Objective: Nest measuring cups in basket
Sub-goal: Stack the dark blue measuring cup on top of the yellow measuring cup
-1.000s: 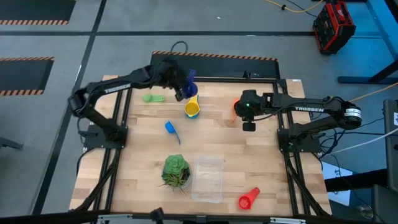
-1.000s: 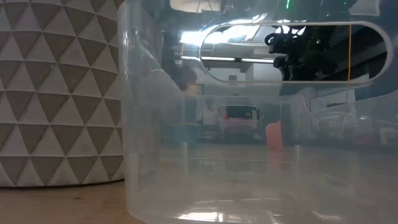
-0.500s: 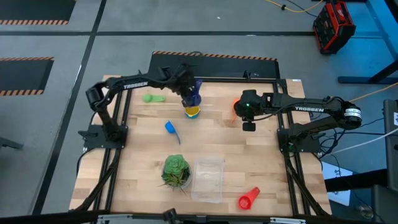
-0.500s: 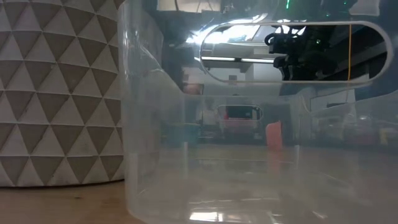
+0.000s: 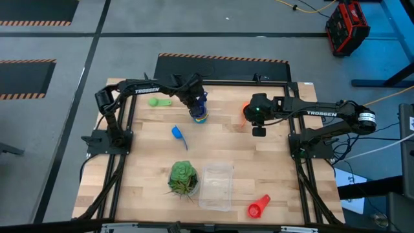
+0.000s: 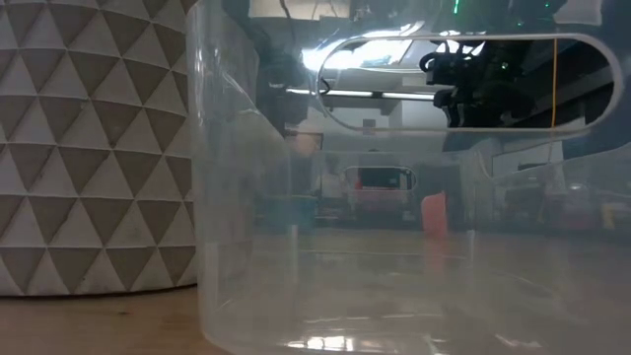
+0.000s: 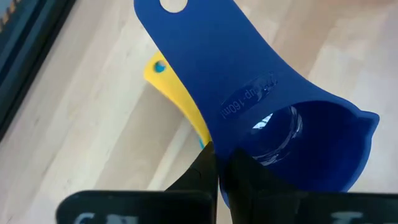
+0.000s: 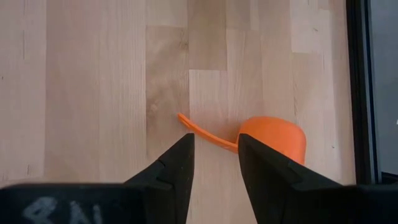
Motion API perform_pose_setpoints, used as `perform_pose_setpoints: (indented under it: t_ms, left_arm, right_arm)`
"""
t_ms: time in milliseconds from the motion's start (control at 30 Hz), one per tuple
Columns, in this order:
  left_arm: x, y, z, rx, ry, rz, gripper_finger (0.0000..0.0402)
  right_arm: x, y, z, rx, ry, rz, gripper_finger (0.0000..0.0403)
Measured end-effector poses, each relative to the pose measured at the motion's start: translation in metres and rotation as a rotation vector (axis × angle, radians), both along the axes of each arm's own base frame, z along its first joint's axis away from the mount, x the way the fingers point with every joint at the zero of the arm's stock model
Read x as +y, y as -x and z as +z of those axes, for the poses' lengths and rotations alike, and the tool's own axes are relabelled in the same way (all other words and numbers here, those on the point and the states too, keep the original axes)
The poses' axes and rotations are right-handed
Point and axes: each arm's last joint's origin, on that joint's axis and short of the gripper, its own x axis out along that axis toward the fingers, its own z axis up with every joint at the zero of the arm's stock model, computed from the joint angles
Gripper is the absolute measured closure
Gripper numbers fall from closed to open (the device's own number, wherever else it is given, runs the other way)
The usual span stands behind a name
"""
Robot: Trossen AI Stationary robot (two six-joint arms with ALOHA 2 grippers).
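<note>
We see the left tool [image 5: 198, 107] clamped on the dark blue cup [image 7: 273, 118], directly over the yellow cup [image 7: 177, 99] at the bench's [image 5: 226, 139] far side. Right tool [image 8: 214, 162], fingers apart, hovers over the orange cup [image 8: 273, 138]. Clear basket [image 5: 217, 186] sits near the front edge.
</note>
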Motion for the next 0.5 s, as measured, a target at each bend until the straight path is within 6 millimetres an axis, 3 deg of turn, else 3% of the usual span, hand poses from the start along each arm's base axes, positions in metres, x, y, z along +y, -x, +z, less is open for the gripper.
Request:
perform_pose_setpoints:
  t_ms: [500]
  left_arm:
    - [-0.012,-0.005,-0.001,0.009,0.011,0.075,0.0393]
  right_arm:
    - [0.0,0.0,0.0,0.0,0.0,-0.001,0.0273]
